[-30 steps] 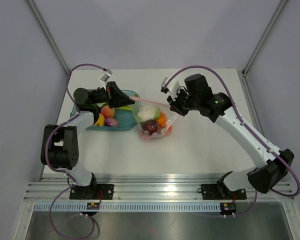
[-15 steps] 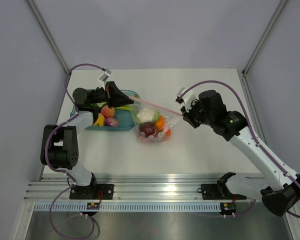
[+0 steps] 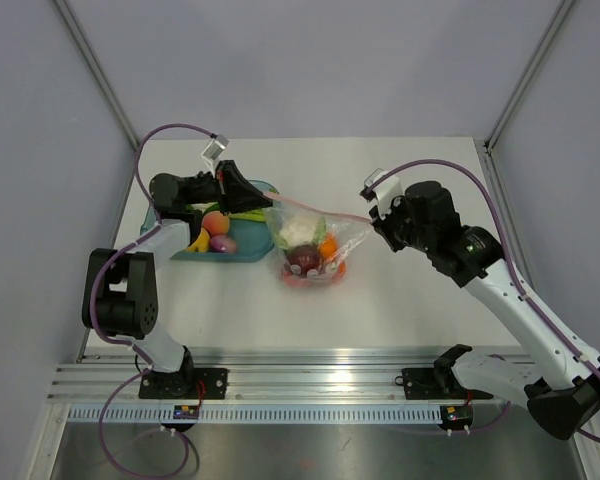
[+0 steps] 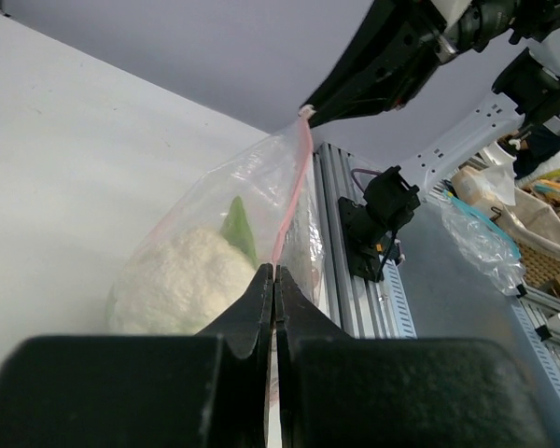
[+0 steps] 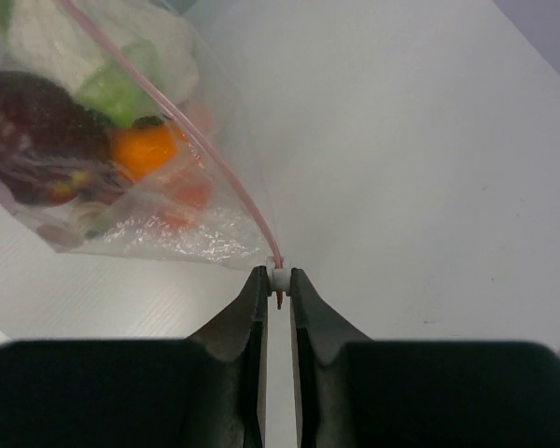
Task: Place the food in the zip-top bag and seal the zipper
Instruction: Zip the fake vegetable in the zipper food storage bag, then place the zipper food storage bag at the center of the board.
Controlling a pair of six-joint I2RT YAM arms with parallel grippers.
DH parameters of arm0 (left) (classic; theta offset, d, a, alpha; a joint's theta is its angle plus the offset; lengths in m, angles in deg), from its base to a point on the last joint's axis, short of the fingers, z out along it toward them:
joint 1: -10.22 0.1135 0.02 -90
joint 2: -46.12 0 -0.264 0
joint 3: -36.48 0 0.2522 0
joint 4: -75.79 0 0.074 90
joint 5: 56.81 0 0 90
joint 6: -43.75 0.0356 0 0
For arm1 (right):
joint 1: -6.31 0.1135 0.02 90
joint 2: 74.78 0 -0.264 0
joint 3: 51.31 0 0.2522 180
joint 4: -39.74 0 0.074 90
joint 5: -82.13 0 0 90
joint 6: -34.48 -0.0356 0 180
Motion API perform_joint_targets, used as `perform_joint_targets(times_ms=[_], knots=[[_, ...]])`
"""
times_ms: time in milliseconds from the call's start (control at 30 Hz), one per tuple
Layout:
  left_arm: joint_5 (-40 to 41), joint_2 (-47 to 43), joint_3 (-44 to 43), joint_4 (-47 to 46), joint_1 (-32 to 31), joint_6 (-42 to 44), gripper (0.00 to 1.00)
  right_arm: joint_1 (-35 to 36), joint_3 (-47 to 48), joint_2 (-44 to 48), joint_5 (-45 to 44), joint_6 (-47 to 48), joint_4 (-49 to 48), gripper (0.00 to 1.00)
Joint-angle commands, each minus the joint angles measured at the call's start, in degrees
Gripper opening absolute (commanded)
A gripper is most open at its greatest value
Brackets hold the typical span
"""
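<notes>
The clear crinkly zip-top bag (image 3: 310, 250), holding toy food such as a white cauliflower (image 3: 296, 230), hangs above the white table (image 3: 420, 160) just beside the teal plastic tray (image 3: 242, 256). Its thin pink-red zipper strip (image 3: 315, 211) is stretched between the arms: one end is clamped in the fully closed left gripper (image 4: 273, 271), the other, at a small white tab (image 5: 279, 278), is pinched in the barely parted right gripper (image 5: 278, 273). Any remaining sealing pull is judged to lie along that axis, rightward
</notes>
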Motion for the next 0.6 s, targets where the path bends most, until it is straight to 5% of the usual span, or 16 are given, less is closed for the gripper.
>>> perform_joint_targets(times_ms=[0,167,433,567], knots=[[2.1,0.5,-6.9,-21.5,-3.6,-2.3,0.00,-1.0,3.9,-0.4,-11.1,0.2,-6.1,0.00],[5.0,5.9,-14.2,-20.5,-7.2,-3.7,0.00,-2.4,9.1,-5.6,-16.2,4.8,-11.4,0.00],[8.9,15.3,-33.1,9.8,-9.6,16.1,0.00,-10.2,18.5,-15.4,-19.4,9.8,-22.6,0.01],[10.2,22.9,-45.0,17.1,-10.0,17.8,0.00,-12.6,23.0,-19.1,-21.0,10.1,-25.7,0.01]])
